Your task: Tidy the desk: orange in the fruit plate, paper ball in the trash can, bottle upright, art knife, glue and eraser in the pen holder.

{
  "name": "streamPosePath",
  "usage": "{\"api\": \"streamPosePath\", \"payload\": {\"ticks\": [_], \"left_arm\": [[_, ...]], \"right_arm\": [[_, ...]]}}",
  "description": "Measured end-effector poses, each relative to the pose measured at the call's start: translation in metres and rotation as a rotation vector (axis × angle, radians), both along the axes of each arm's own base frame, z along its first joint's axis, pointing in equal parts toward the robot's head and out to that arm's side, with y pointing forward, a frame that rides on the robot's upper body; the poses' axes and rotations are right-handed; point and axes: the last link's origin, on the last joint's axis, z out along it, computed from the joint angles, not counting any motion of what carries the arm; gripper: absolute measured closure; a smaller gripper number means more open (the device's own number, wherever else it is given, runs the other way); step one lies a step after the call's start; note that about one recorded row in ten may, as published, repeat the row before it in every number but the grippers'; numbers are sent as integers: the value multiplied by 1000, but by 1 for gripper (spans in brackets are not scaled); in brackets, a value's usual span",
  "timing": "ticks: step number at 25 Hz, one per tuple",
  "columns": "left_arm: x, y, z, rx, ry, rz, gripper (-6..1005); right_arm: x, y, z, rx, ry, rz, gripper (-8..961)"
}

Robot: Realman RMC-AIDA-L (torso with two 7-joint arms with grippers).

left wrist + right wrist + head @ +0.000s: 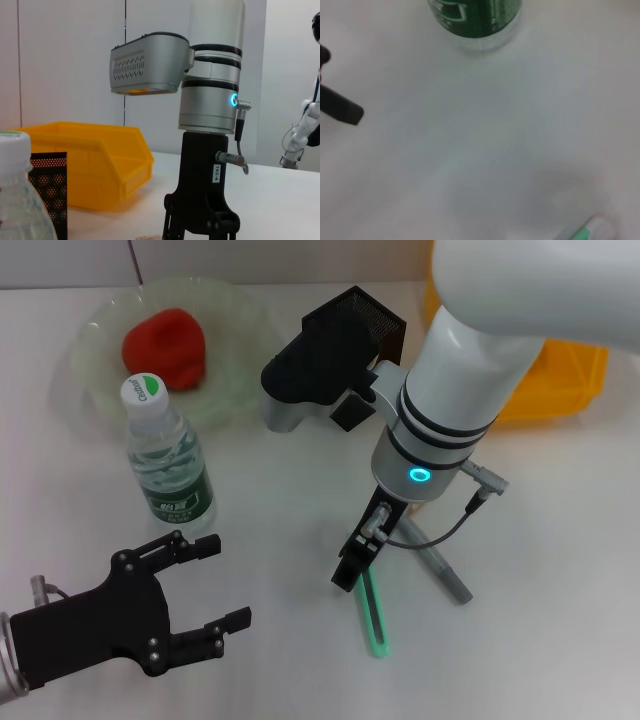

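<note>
Reaching down, right gripper (352,573) meets the art knife (375,625); fingers are spread wide open.

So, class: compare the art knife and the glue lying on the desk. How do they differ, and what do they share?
Colour: the art knife is mint green, the glue grey. Position: the art knife lies directly below the right gripper, the glue off to the side, partly under the arm. Shared: both are slim sticks lying flat on the desk, still outside the pen holder.
</note>
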Motion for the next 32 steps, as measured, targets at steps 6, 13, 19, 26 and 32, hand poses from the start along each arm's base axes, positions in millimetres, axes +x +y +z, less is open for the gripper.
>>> {"api": "streamPosePath", "payload": {"ticks": [6, 13, 19, 26, 32], "left_arm": [[0, 1, 0, 0, 1, -1, 185], [0, 2, 0, 2, 4, 0, 185], [0, 3, -1, 3, 6, 1, 185], [1, 4, -2, 2, 6, 1, 185], [2, 4, -4, 7, 3, -8, 185]], "right_arm": [[2, 1, -1, -3, -13, -19, 188], [3, 2, -1, -2, -13, -20, 462], [2, 1, -1, -5, -10, -24, 559], [5, 1, -2, -16, -45, -16, 599], [4, 0, -2, -22, -52, -10, 684]]}}
